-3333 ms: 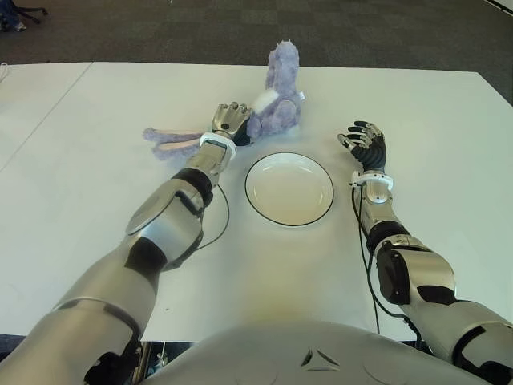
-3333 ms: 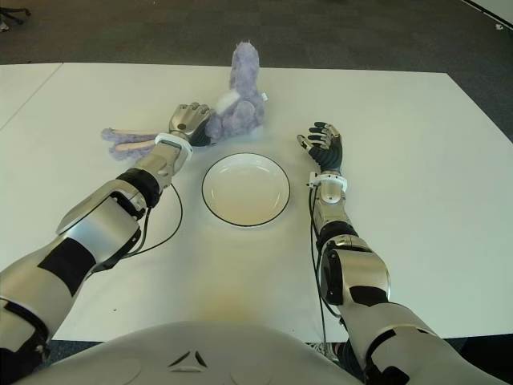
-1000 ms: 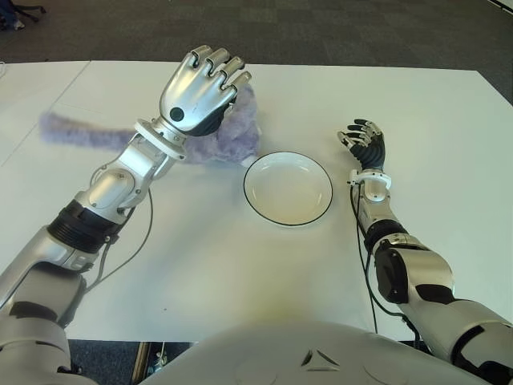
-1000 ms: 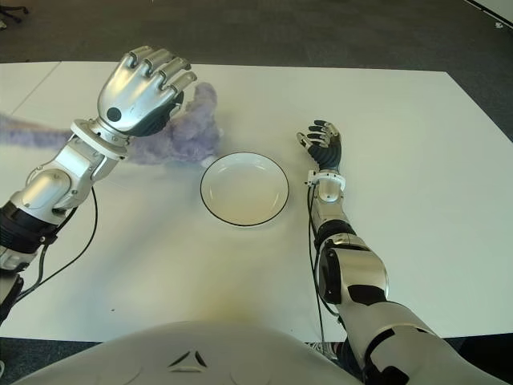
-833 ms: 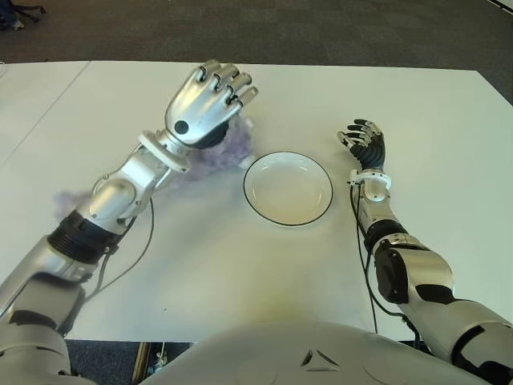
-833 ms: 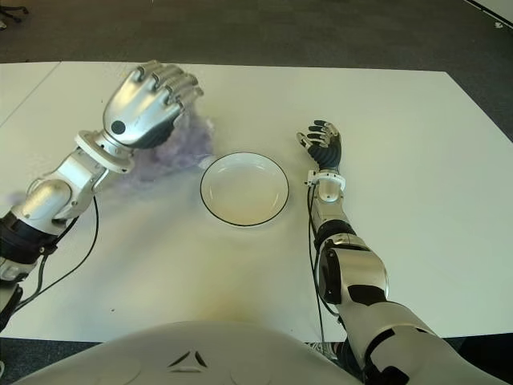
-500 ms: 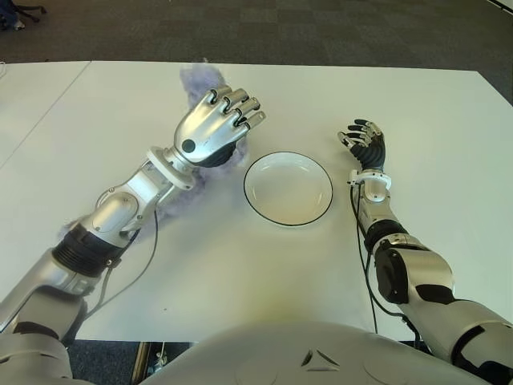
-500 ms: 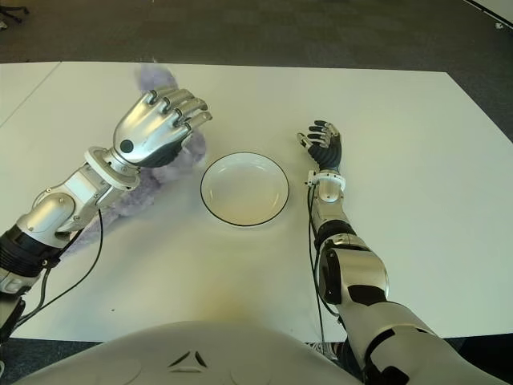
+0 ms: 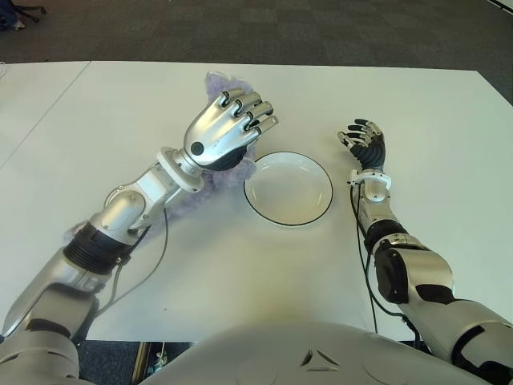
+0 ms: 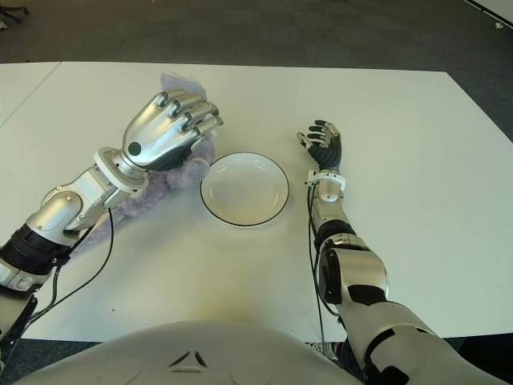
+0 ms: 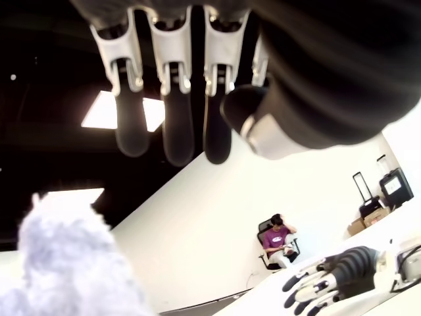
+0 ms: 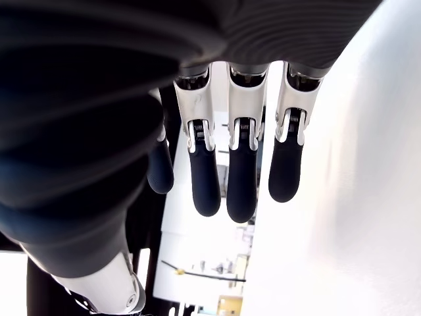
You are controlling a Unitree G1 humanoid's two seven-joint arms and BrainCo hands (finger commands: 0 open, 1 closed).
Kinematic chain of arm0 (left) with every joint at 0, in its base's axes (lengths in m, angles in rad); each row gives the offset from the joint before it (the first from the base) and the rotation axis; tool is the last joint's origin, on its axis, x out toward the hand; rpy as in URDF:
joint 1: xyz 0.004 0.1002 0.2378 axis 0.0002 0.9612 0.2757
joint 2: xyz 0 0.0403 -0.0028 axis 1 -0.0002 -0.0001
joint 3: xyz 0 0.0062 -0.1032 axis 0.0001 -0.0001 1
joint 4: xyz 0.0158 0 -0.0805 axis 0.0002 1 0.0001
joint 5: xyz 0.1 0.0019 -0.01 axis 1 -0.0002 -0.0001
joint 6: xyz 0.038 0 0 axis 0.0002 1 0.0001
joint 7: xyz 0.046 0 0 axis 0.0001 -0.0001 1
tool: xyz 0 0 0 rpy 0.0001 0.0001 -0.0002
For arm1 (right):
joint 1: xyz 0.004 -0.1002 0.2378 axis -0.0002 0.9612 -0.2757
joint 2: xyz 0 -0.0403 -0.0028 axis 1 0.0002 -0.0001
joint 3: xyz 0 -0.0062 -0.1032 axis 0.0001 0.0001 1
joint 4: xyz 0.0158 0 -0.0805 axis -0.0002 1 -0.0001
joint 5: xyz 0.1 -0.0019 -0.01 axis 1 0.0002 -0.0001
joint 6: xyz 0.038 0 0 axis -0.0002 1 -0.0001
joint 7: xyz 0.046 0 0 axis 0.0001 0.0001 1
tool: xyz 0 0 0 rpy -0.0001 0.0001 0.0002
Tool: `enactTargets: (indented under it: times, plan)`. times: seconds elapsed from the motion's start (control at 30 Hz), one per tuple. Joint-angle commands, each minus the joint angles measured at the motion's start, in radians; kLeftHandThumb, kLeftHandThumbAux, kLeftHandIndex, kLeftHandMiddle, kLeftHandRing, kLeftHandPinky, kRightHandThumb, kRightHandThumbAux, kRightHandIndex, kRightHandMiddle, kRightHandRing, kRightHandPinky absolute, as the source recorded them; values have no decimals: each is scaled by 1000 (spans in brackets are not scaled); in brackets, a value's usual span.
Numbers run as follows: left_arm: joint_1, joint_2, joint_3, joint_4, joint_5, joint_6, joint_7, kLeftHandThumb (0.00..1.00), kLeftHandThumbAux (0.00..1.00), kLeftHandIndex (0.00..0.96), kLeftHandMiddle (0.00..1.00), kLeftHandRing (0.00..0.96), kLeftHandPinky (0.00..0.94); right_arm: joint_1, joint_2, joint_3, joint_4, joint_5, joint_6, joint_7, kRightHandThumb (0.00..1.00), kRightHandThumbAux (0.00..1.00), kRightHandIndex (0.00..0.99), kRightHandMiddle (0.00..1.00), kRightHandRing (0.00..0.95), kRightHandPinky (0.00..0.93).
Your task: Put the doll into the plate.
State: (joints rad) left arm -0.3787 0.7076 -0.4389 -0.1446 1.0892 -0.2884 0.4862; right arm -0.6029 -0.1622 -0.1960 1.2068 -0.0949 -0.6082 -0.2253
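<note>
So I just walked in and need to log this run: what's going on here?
The robot's left hand is up above the table just left of the empty plate, with the purple doll under its palm. The left wrist view shows the fingers extended, so whether the doll is gripped is unclear. The right hand shows idle right of the plate.

Fluffy lilac doll [image 10: 178, 172] just left of empty white plate [image 10: 244, 189].
</note>
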Motion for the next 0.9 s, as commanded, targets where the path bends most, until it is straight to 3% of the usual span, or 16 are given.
enactTargets:
  times: [0.03,0.23,0.37,0.4,0.47,0.5,0.53,0.57,0.6,0.67,0.8,0.9]
  plan:
    - [-16,-25,18,29,2,-30,-18,747,695,442,805,816,838,226,93,11,147,-9,115,9,261,816,260,345,367,368]
    - [1,-29,42,26,-21,-8,-75,743,695,443,792,807,816,227,95,9,146,-6,114,8,254,817,259,345,368,369]
    - [24,-23,66,-6,-24,32,-160,700,699,427,718,733,728,228,96,8,146,-6,110,8,267,820,267,348,372,373]
    - [31,-20,73,-19,-17,46,-186,687,702,418,571,677,686,228,97,8,146,-6,109,8,273,820,271,350,374,374]
    - [40,-17,83,-35,-11,57,-213,683,703,415,527,660,673,229,98,9,145,-6,107,7,278,820,272,351,374,374]
    - [99,4,112,-81,2,79,-230,683,704,415,524,659,672,230,98,9,145,-6,105,7,278,820,272,351,374,374]
    - [143,20,135,-116,11,96,-244,251,455,51,65,83,197,230,99,9,145,-6,104,6,275,818,274,351,374,372]
    - [192,35,168,-176,27,120,-276,219,438,25,32,41,162,231,99,10,145,-7,102,6,274,818,274,351,374,372]
    - [223,44,191,-217,38,135,-300,167,392,6,8,10,49,231,99,10,145,-7,102,5,269,818,274,351,374,373]
    - [248,50,226,-270,126,187,-347,133,361,0,0,1,7,231,99,9,145,-6,101,7,258,816,271,350,373,366]
    - [271,45,251,-309,199,219,-384,103,342,0,0,0,0,232,99,9,145,-6,101,9,250,814,267,347,369,362]
    - [318,47,331,-333,125,230,-384,49,352,0,0,0,0,232,98,10,145,-8,105,10,249,811,263,345,367,358]
